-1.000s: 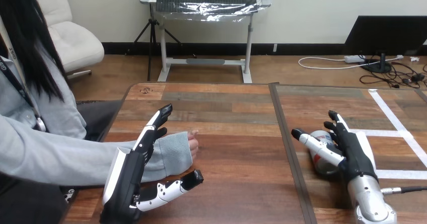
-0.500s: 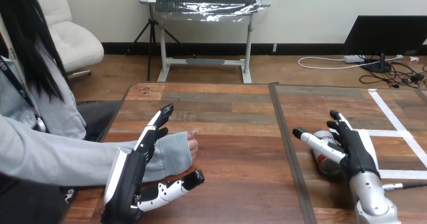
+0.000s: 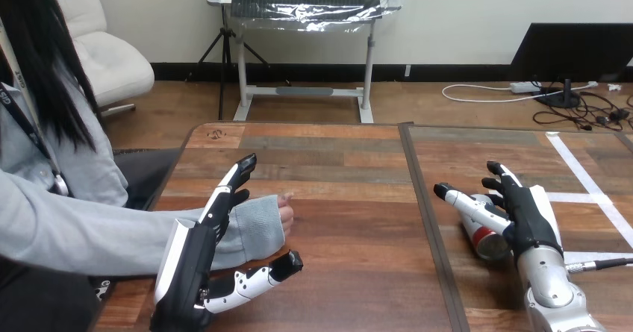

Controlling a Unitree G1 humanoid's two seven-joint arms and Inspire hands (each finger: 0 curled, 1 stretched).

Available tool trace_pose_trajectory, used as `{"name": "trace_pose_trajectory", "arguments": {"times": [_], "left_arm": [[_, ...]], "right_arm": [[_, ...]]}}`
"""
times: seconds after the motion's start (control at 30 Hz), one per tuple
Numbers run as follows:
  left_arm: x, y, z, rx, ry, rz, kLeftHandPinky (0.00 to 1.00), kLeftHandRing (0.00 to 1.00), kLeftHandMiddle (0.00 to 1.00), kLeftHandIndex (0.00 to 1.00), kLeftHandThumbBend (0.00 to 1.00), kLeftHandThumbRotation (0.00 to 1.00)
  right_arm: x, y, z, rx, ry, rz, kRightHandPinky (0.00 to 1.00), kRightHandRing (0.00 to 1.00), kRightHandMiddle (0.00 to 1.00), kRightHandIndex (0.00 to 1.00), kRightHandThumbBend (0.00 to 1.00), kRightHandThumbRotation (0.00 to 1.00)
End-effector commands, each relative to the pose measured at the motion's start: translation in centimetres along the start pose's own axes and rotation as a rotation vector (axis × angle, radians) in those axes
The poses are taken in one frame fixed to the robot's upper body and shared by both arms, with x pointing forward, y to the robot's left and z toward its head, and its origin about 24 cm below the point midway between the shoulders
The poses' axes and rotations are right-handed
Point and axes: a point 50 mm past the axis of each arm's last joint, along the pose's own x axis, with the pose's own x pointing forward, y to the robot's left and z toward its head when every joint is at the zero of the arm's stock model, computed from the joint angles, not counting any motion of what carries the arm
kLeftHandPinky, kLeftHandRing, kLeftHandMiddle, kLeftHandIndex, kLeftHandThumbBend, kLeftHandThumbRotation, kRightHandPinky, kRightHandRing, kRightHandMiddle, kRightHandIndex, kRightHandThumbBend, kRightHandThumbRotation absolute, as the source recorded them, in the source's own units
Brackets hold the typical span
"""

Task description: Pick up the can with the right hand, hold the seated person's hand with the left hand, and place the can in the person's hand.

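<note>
Can (image 3: 484,236): seen lying on its side on the table's (image 3: 351,220) right half, under the right hand (image 3: 526,213), one end turned toward the camera.
Handling: judged light and stiff but thin-walled. The metal is smooth, so slipping and rolling are to be expected, and denting if it is squeezed hard.
Hold: the round middle is best wrapped, thumb set opposite the fingers.
Right hand: spread over the can, thumb stretched straight across above it, fingers (image 3: 499,179) only lightly bent beyond it. No closed grip is seen.
Left hand (image 3: 190,261): fingers held straight alongside the grey sleeve (image 3: 254,227), thumb splayed wide below. Nothing is clasped.
Person's hand (image 3: 287,213): shown loosely curled past the cuff, well apart from the can.
Surface: hard, flat wood planks, with white tape (image 3: 575,196) laid by the right hand. Little grip is offered to a rolling can.
Room: bare table is left between the can and the person's hand, so the carry across is judged unhindered.
</note>
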Motion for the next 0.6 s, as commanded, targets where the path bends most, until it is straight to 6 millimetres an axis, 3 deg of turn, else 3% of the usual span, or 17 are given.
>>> {"name": "trace_pose_trajectory", "arguments": {"times": [0.0,0.33,0.43,0.47,0.57], "left_arm": [[2.25,0.38,1.06,0.007,-0.102,0.012,0.88,0.94,0.93,0.91,1.0,0.52],[2.16,0.41,1.05,0.003,-0.102,0.012,0.89,0.94,0.93,0.91,1.0,0.51],[2.13,0.42,1.06,0.003,-0.102,0.012,0.89,0.94,0.93,0.91,1.0,0.51],[2.12,0.42,1.06,0.002,-0.102,0.012,0.89,0.94,0.93,0.91,1.0,0.51],[2.1,0.41,1.07,0.0,-0.103,0.012,0.89,0.94,0.93,0.91,1.0,0.51]], "right_arm": [[1.27,-0.99,3.03,0.003,-0.077,-0.021,0.78,0.87,0.9,0.95,0.97,0.47],[1.22,-0.73,2.75,0.02,-0.053,-0.02,0.76,0.86,0.91,0.95,0.94,0.43],[1.21,-0.59,2.66,-0.005,-0.043,-0.028,0.73,0.84,0.9,0.94,0.92,0.41],[1.21,-0.55,2.64,-0.011,-0.04,-0.03,0.67,0.79,0.84,0.94,0.91,0.4],[1.22,-0.48,2.57,-0.017,-0.028,-0.036,0.61,0.75,0.8,0.94,0.91,0.39]]}}
